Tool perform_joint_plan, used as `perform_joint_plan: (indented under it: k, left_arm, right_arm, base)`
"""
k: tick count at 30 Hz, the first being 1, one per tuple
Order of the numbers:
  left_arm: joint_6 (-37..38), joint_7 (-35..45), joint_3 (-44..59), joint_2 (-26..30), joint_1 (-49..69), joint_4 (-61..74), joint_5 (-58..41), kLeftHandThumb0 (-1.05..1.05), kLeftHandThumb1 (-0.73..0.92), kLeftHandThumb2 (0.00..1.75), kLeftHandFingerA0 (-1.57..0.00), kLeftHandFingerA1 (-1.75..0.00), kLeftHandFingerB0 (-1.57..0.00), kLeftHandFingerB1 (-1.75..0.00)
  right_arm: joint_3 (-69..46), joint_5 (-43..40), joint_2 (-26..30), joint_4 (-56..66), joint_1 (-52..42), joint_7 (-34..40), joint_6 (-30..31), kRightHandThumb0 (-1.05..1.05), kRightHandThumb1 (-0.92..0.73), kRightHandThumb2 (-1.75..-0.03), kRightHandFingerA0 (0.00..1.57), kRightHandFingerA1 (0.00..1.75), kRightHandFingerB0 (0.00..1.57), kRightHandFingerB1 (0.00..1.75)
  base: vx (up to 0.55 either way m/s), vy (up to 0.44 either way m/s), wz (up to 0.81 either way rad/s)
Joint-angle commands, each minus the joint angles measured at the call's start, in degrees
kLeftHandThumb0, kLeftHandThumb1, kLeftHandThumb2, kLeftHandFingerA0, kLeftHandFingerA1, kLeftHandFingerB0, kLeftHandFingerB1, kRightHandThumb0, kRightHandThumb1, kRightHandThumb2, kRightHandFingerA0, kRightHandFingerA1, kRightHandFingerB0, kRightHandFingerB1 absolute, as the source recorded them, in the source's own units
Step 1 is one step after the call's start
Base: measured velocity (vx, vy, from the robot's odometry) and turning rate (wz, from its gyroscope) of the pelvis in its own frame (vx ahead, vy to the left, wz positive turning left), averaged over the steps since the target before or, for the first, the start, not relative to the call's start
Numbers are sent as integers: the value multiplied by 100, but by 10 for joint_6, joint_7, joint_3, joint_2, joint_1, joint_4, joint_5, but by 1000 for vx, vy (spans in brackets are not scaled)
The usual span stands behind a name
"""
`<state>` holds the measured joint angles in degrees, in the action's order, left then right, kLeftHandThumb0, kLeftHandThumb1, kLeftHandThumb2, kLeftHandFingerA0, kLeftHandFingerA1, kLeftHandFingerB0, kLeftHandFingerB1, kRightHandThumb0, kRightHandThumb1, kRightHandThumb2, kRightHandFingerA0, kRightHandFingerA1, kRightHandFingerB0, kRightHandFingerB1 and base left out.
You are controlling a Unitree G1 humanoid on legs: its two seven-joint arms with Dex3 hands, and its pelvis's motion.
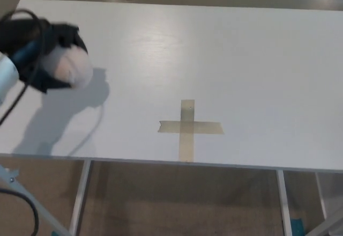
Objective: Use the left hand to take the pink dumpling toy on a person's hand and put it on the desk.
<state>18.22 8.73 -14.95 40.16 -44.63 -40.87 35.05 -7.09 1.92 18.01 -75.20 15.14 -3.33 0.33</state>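
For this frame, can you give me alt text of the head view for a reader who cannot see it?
The robot's left hand holds the pink dumpling toy above the left side of a white desk. A tape cross marks the desk near its front edge.

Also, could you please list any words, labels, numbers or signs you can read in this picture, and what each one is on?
There is no readable text.
The tape cross on the desk is a plain mark with no writing.
The left hand and the pink dumpling toy it holds show no label; both are blurred.
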Motion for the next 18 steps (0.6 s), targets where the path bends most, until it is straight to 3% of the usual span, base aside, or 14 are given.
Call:
perform_joint_plan:
  k: [1, 2, 3, 4, 6, 8, 9, 13, 14, 15, 16, 17, 18]
  left_arm:
    - [12, -48, -19, -10, 22, -10, 23, -23, 72, 63, -68, -152, -74, -98]
    - [12, -50, -20, -10, 23, -11, 23, -23, 72, 63, -68, -152, -74, -98]
    - [10, -49, -22, -13, 25, -8, 23, -22, 74, 63, -67, -153, -84, -74]
    - [3, -44, -25, -16, 29, 0, 24, -34, 67, 70, -71, -143, -80, -58]
    - [-9, -36, -30, -21, 34, 13, 26, -22, 74, 62, -66, -152, -83, -52]
    - [-16, -30, -34, -23, 39, 23, 26, -25, 75, 64, -67, -152, -77, -49]
    - [-17, -26, -35, -25, 44, 29, 25, -30, 64, 90, -83, -123, -69, -62]
    - [-17, -22, -34, -30, 59, 43, 19, -32, 62, 90, -80, -120, -56, -57]
    - [-19, -19, -31, -36, 61, 40, 12, -27, 66, 60, -78, -110, -59, -41]
    - [-21, -17, -27, -44, 63, 34, 2, -27, 66, 60, -78, -110, -59, -41]
    - [-25, -9, -26, -45, 63, 33, -1, -35, 63, 59, -74, -56, -40, -33]
    - [-37, 10, -26, -42, 63, 41, -1, -30, 46, 97, 0, -48, 0, -48]
    - [-45, 24, -27, -40, 63, 46, -1, -30, 46, 97, 0, -48, 0, -48]
  right_arm:
    - [-1, 5, 4, -4, -12, 10, 1, -43, -61, -91, 35, 51, 28, 47]
    - [-2, 4, 4, -4, -11, 11, 1, -43, -61, -91, 35, 51, 28, 47]
    - [-3, 3, 4, -4, -12, 10, 1, -44, -61, -91, 36, 51, 29, 48]
    - [-5, 1, 3, -4, -12, 12, 0, -44, -62, -91, 37, 52, 31, 48]
    - [-6, 1, 3, -4, -11, 14, -1, -44, -63, -92, 37, 52, 32, 49]
    - [-6, 2, 2, -4, -9, 15, 0, -44, -63, -92, 37, 52, 32, 49]
    - [-6, 2, 2, -3, -9, 14, 1, -44, -62, -92, 37, 52, 30, 48]
    - [-2, 5, 1, -2, -7, 11, 3, -43, -62, -92, 37, 52, 28, 48]
    - [-1, 6, 2, -2, -7, 9, 2, -44, -61, -91, 36, 52, 28, 47]
    - [0, 6, 3, -2, -7, 6, 2, -44, -61, -91, 36, 52, 28, 47]
    - [0, 6, 4, -2, -7, 5, 2, -44, -61, -91, 35, 51, 28, 47]
    - [0, 5, 5, -2, -6, 5, 2, -44, -61, -91, 35, 51, 28, 47]
    - [-1, 5, 5, -2, -6, 5, 2, -44, -61, -91, 35, 51, 28, 47]
  base:
    - [0, 0, 0]
    - [0, 0, 0]
    - [0, 0, 0]
    - [0, 0, 0]
    - [0, 0, 0]
    - [0, 0, 0]
    - [0, 0, 0]
    - [0, 0, 0]
    - [0, 0, 0]
    - [0, 0, 0]
    - [0, 0, 0]
    - [0, 0, 0]
    - [0, 0, 0]
